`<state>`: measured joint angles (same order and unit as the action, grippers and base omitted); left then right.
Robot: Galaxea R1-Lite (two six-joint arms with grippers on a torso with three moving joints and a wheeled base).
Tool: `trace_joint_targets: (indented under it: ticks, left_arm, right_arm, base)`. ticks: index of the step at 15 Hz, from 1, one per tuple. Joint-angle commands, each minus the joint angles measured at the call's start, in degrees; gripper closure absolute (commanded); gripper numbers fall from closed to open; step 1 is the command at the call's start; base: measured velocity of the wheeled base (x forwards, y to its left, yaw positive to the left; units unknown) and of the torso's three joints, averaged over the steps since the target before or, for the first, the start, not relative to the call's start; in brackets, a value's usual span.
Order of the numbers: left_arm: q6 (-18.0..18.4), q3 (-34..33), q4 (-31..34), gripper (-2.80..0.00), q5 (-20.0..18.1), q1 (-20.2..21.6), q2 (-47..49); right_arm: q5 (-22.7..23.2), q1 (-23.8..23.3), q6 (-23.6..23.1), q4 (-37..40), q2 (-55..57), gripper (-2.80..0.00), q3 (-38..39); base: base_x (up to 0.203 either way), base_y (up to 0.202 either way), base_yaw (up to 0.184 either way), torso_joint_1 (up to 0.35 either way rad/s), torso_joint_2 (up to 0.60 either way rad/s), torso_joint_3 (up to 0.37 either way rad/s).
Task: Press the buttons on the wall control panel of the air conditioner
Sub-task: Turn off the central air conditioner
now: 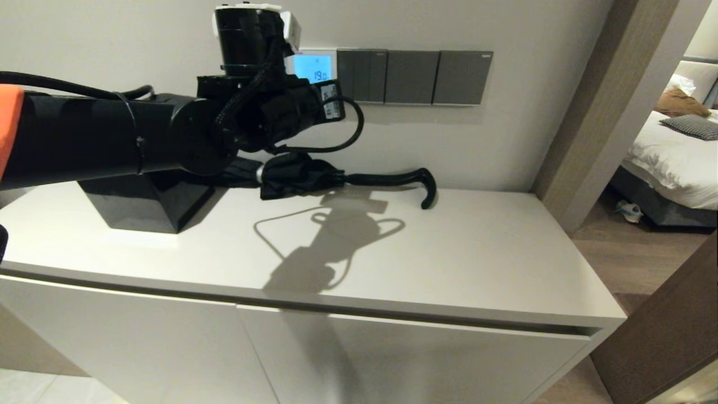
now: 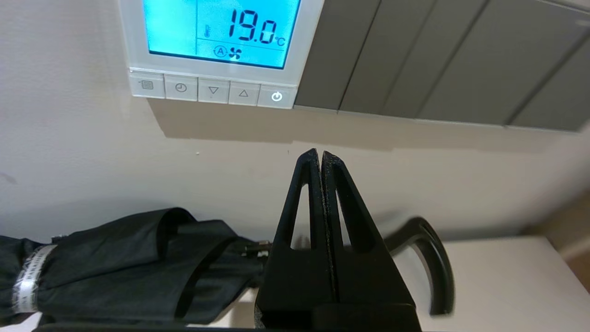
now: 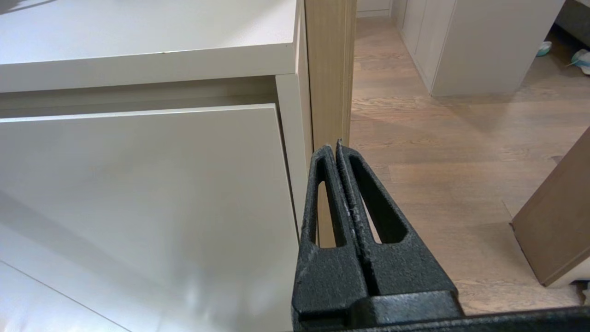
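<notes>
The white-framed wall control panel (image 2: 216, 32) glows light blue and reads 19.0 °C; in the head view (image 1: 314, 66) my left wrist hides part of it. A row of pale buttons (image 2: 212, 88) runs along its bottom edge, the rightmost with a lit power symbol (image 2: 276, 96). My left gripper (image 2: 321, 154) is shut and empty, its tips a little below the panel and off the wall, under the power button. My right gripper (image 3: 335, 146) is shut and empty, parked low beside the cabinet's front corner.
Dark grey switch plates (image 1: 414, 76) sit right of the panel. A folded black umbrella (image 1: 314, 175) with a hooked handle (image 1: 427, 188) lies on the white cabinet top (image 1: 449, 252) against the wall. A black block (image 1: 147, 205) stands at the left. A doorway opens to the right.
</notes>
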<state>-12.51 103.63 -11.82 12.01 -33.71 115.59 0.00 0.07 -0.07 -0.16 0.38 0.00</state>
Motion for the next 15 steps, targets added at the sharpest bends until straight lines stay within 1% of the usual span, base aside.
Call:
trace_joint_targets:
  ticks: [1,2,4,12,15]
  left_arm:
    - [-0.2,2.1,0.0,0.0,2.2,-0.7,2.3]
    - [-0.2,2.9,0.0,0.0,3.2,-0.9,3.3]
    - [-0.2,3.8,0.0,0.0,3.6,-0.9,4.1]
    - [-1.4,5.9,0.9,0.0,3.6,-0.9,5.3]
    - [-1.3,6.6,0.9,0.0,3.3,-0.5,5.8]
  right_arm:
    - [0.0,0.0,0.0,0.0,0.0,0.0,0.2]
    - [0.0,0.0,0.0,0.0,0.0,0.0,0.2]
    - [0.0,0.0,0.0,0.0,0.0,0.0,0.2]
    - [0.0,0.0,0.0,0.0,0.0,0.0,0.2]
    - [0.0,0.0,0.0,0.0,0.0,0.0,0.2]
  base:
    - [0.0,0.0,0.0,0.0,0.0,0.0]
    - [0.0,0.0,0.0,0.0,0.0,0.0]
    - [0.0,0.0,0.0,0.0,0.0,0.0]
    - [0.0,0.0,0.0,0.0,0.0,0.0]
    - [0.0,0.0,0.0,0.0,0.0,0.0]
